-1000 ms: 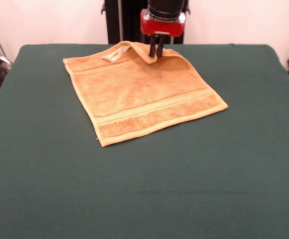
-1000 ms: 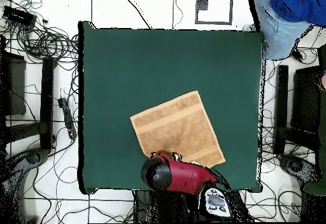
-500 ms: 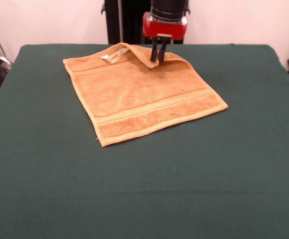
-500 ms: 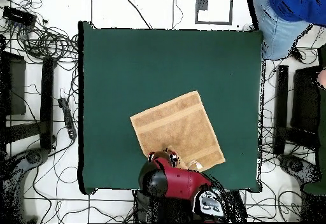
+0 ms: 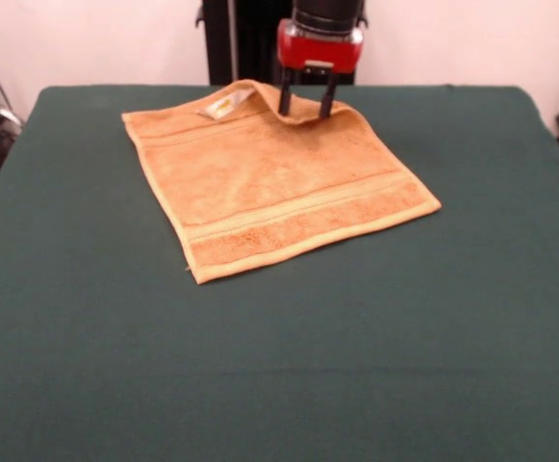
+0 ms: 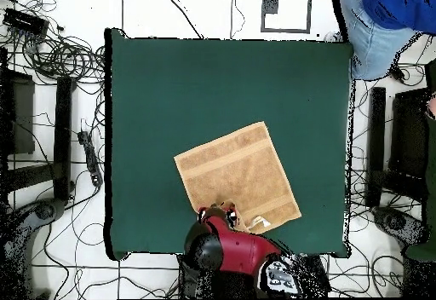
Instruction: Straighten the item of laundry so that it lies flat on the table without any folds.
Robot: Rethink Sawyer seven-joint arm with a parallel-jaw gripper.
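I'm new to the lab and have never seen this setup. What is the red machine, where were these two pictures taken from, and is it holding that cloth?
The red and black machine is a robot arm; its gripper is the pair of dark fingers at its end. One picture looks across the table toward the robot; the other looks straight down from above, with the robot at the bottom edge. On the dark green table lies an orange-tan hand towel. It is mostly flat, but the corner next to the robot is folded over, showing a small white label. The gripper is open, its fingers spread on either side of that raised fold, so it holds nothing. At the overhead view's top right corner stands a person.
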